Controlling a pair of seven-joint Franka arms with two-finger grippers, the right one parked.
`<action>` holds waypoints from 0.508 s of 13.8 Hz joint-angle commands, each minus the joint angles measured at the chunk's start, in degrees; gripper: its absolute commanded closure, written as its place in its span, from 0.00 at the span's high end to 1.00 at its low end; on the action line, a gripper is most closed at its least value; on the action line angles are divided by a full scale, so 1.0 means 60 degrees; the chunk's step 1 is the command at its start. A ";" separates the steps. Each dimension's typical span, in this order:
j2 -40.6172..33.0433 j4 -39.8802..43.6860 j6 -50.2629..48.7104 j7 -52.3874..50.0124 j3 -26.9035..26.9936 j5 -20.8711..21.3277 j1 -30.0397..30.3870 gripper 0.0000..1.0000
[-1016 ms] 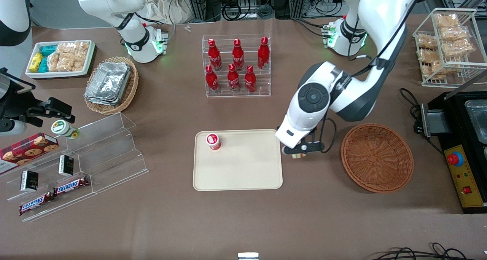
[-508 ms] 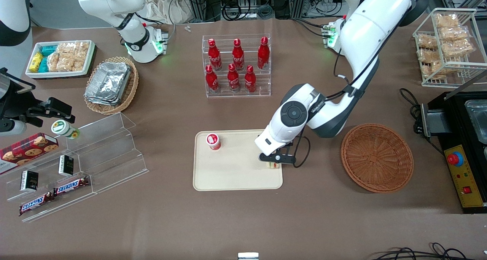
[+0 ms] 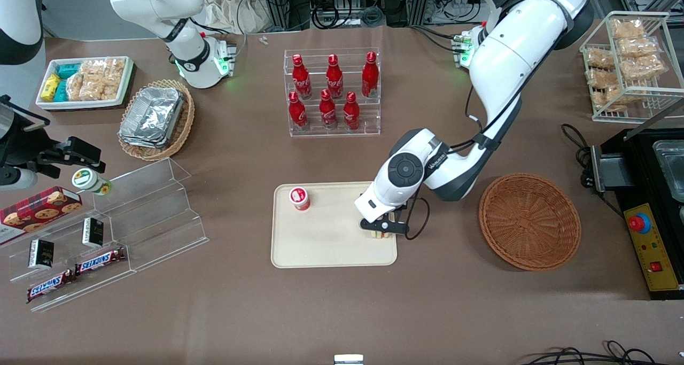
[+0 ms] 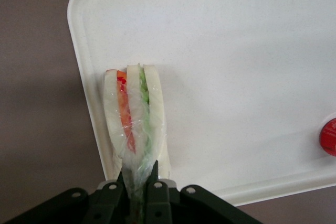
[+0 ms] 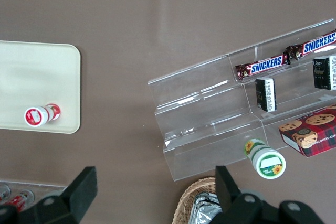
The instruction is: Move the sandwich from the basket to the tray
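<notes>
We see the left arm's claw (image 3: 381,230) low over the tray (image 3: 320,247), at the tray's edge nearest the basket (image 3: 529,220); its two fingers (image 4: 154,195) are closed tight on the sandwich (image 4: 134,116), pinching the narrow end of the wedge. In the wrist view the sandwich juts out from the claw over the tray's flat surface, with its white bread, orange-red and green layers standing on edge under clear wrap; we cannot tell whether it already touches the tray. In the front view only a sliver of the sandwich shows below the claw, just inside the tray's edge. The basket lies on the desk (image 3: 454,311) toward the working arm's end, well apart from the claw, and nothing shows in it. A small red-and-white cup (image 3: 300,198) stands on the tray, away from the claw toward the parked arm's end. Farther from the front camera than the claw, a clear rack of red bottles (image 3: 332,92) stands on the desk.
</notes>
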 commanded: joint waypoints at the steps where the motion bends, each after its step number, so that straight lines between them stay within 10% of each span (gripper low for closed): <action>1: 0.0030 0.0315 -0.0049 -0.0137 0.0046 0.0169 -0.0126 1.00; 7: -0.1124 0.0300 -0.1920 0.0489 0.0002 0.0023 0.0445 1.00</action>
